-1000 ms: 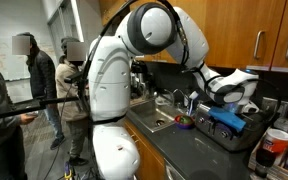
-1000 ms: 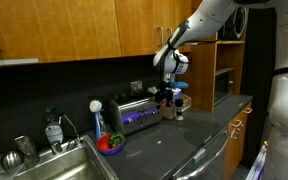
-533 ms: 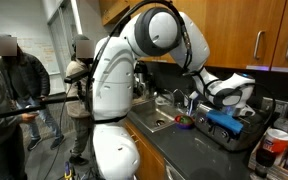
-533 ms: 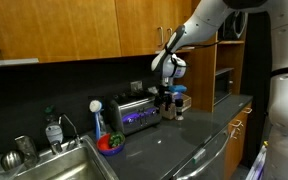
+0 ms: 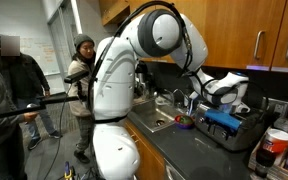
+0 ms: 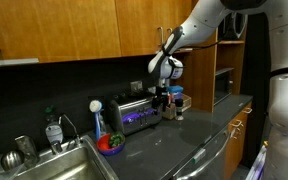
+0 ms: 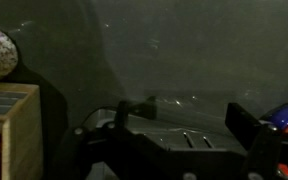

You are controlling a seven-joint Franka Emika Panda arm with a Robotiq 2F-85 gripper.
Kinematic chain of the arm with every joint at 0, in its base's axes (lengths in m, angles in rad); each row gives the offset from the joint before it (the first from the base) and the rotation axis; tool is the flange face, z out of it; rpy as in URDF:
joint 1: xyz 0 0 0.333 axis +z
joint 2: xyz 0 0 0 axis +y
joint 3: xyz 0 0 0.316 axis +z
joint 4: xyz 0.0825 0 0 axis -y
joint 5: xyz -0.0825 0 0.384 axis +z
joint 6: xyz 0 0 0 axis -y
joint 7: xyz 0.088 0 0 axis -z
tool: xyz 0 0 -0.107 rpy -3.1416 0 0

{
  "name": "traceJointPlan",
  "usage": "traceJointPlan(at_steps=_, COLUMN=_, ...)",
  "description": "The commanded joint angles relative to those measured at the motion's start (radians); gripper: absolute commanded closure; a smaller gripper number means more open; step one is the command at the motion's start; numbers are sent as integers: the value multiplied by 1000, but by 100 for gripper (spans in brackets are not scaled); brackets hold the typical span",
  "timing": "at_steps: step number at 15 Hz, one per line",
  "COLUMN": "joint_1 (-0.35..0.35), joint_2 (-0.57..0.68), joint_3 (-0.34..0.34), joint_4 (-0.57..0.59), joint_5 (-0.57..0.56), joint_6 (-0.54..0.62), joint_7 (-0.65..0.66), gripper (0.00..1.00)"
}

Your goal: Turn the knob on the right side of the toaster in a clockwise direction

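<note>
The toaster (image 6: 134, 113) is a silver box with a blue-lit front, standing on the dark counter against the back wall; it also shows in an exterior view (image 5: 226, 124). My gripper (image 6: 164, 98) hovers at the toaster's right end, just in front of it, and shows in an exterior view (image 5: 227, 100). In the dark wrist view the toaster's front with its slots (image 7: 184, 141) lies by the gripper (image 7: 180, 126), whose two fingers stand wide apart with nothing between them. The knob itself cannot be made out.
A steel sink (image 6: 59, 160) with faucet is left of the toaster, with a spray bottle (image 6: 98, 118) and a red bowl (image 6: 110, 144) between. Cups (image 5: 276, 146) stand on the counter edge. Wooden cabinets hang overhead. People (image 5: 79, 75) stand behind the arm.
The gripper has shifted slightly left, closer to the toaster's right end. A person in the background has moved a little.
</note>
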State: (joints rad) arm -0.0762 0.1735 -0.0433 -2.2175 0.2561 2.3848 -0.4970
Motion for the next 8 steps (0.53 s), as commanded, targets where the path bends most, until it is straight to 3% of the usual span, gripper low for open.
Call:
traceJointPlan(at_steps=1, joint_1=-5, joint_2=12, joint_3=16, joint_4=20, joint_5=-48, joint_6=22, joint_7=34, gripper=0)
traceJointPlan(at_steps=8, joint_1=-3, joint_2=32, joint_3=18, joint_4=41, joint_5=-106, joint_6=46, joint_7=80, gripper=0)
